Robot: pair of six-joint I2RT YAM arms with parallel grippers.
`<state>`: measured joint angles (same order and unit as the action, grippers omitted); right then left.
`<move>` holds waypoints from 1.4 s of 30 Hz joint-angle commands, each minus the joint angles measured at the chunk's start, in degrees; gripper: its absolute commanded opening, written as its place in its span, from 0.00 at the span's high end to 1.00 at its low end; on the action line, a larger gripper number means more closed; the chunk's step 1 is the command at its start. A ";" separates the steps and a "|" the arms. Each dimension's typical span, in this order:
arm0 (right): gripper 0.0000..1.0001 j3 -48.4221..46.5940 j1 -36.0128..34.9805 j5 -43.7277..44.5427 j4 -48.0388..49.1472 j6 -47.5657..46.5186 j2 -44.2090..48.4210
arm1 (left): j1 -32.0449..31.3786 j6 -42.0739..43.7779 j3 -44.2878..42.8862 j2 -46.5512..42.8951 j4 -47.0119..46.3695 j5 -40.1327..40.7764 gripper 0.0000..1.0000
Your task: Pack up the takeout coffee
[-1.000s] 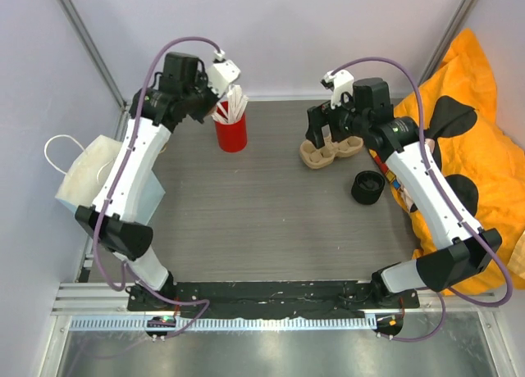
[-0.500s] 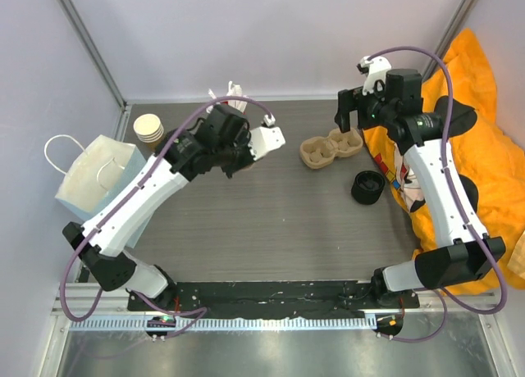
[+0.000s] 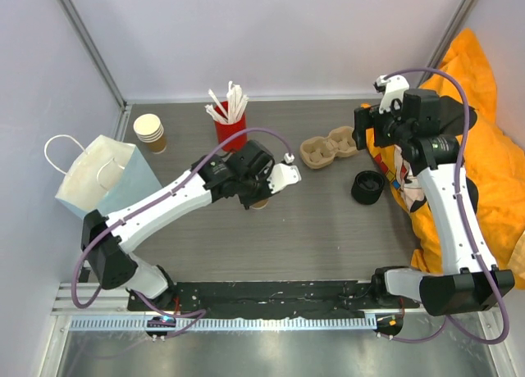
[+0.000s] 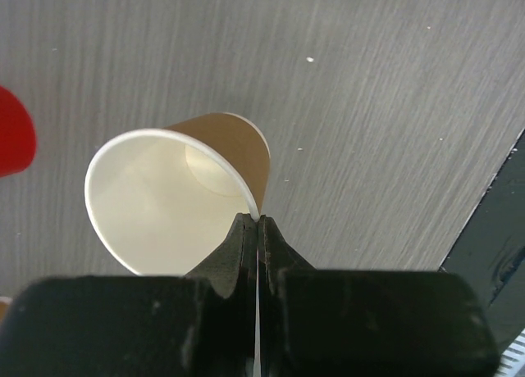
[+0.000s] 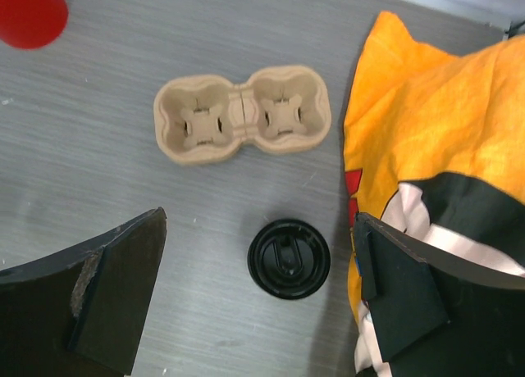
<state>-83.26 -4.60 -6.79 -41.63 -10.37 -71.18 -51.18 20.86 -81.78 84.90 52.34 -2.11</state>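
I'm on the left gripper (image 4: 257, 229) first: its two fingers are pinched together on the rim of the kraft cup (image 4: 225, 160), one pad inside the white wall, one outside. The cup hangs tilted in the left wrist view, with its mouth turned up toward the camera and its brown base pointing away at the table (image 3: 320, 238). I can't tell whether the base touches the surface.

From above, that pinch sits around the middle of the table, nearer than the red cup (image 3: 230, 131) with its white sticks (image 3: 228, 105), and apart from both. Further left, a stack of paper cups (image 3: 149, 131) stands near the back corner. A white paper bag (image 3: 102, 176) stands upright at the left edge.

Over to the right gripper (image 5: 258, 221): the jaws are spread wide with nothing between them, and it's hovering high above the far right of the table. Its wrist camera looks straight down on the cup carrier (image 5: 242, 115), both wells empty. A black lid (image 5: 289, 258) lies just nearer than the carrier, apart from it. The orange cloth (image 5: 435, 106) lies bunched along the right side, close beside the lid.
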 commanded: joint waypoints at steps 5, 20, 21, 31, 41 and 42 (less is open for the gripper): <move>0.00 5.12 1.08 1.07 0.67 -1.41 4.20 | -3.22 -4.77 3.99 4.12 -11.64 -1.15 0.98; 0.00 10.05 2.23 1.78 -1.69 -6.66 7.72 | -7.80 -6.89 5.58 12.13 -17.53 4.04 0.84; 0.00 10.14 2.23 1.43 -2.57 -7.72 7.72 | -7.80 -6.89 5.49 12.04 -17.44 4.13 0.82; 0.01 13.47 2.23 -2.52 -11.89 -20.65 7.02 | -7.80 -6.10 3.21 8.53 -14.64 3.86 0.27; 0.04 21.29 2.14 -2.62 -10.06 -27.06 3.42 | -2.45 -6.36 -3.12 0.36 -9.71 5.63 0.00; 0.04 21.65 2.23 -2.70 -9.88 -27.42 2.98 | -1.39 -6.45 -3.12 -0.26 -9.80 5.28 0.00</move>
<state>-62.65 -2.50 -8.45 -52.64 -33.93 -66.59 -56.99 15.09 -81.82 90.08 41.52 2.92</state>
